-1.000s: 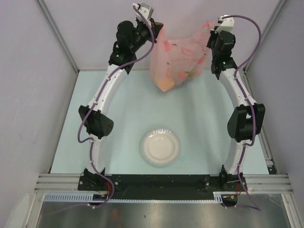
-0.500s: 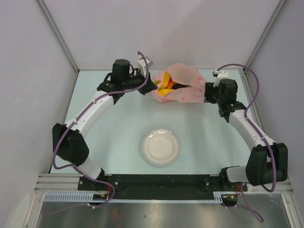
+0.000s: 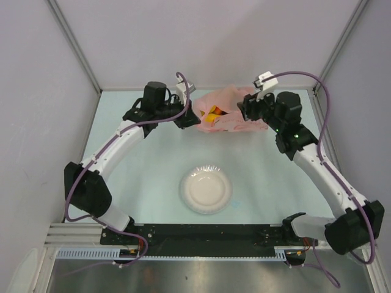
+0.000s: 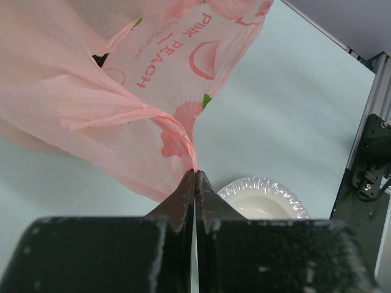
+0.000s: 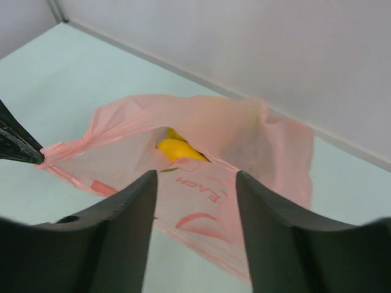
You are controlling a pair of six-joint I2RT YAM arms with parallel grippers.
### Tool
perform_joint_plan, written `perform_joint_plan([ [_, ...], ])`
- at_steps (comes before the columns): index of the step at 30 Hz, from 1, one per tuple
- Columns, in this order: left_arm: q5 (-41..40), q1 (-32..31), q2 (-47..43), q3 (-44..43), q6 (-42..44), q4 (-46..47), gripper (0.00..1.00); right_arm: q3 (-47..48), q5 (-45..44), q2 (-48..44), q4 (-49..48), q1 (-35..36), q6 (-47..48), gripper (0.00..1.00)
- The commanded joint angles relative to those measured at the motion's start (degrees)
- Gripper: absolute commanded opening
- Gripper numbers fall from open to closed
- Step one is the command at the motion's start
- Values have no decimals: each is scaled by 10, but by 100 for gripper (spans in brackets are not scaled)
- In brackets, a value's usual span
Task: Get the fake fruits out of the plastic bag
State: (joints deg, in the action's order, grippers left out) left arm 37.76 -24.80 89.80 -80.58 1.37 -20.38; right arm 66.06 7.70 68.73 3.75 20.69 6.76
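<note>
The pink plastic bag [image 3: 235, 119] lies slumped on the table at the back, its mouth gaping toward the left. A yellow fake fruit [image 3: 211, 113] shows inside the mouth, also clear in the right wrist view [image 5: 178, 149]; an orange-red one shows beside it in the top view. My left gripper [image 3: 191, 119] is shut on a gathered edge of the bag [image 4: 122, 104], pinched at the jaw tips [image 4: 194, 174]. My right gripper [image 3: 246, 112] hovers open just above the bag [image 5: 256, 140], nothing between its fingers [image 5: 195, 183].
A white round bowl [image 3: 206, 190] stands in the middle of the table, nearer the arm bases, and also shows in the left wrist view [image 4: 264, 200]. Grey walls close in the back and both sides. The left gripper's tip [image 5: 18, 146] shows at the left edge of the right wrist view.
The bag was hanging high between both grippers and has come down onto the table. My right gripper let go of it, opened, and now sits above it. The left stays shut.
</note>
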Motion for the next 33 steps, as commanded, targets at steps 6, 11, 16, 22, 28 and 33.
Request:
perform_joint_plan([
  [6,4,-2,-74,-5,-5,-11,0,110,64,248,-2,27,-53,32],
  [11,-8,-2,-94,1,3,-18,0,212,95,373,49,28,-130,23],
  [16,-15,-2,-105,16,13,-27,0,324,71,476,39,30,-173,24],
  [22,-21,-2,-115,61,25,-25,0,390,21,553,16,33,-240,44],
  [28,-21,-1,-104,78,14,-18,0,416,-10,588,25,50,-279,68],
  [33,-17,-3,-93,82,3,-19,0,440,-73,613,51,57,-289,72],
])
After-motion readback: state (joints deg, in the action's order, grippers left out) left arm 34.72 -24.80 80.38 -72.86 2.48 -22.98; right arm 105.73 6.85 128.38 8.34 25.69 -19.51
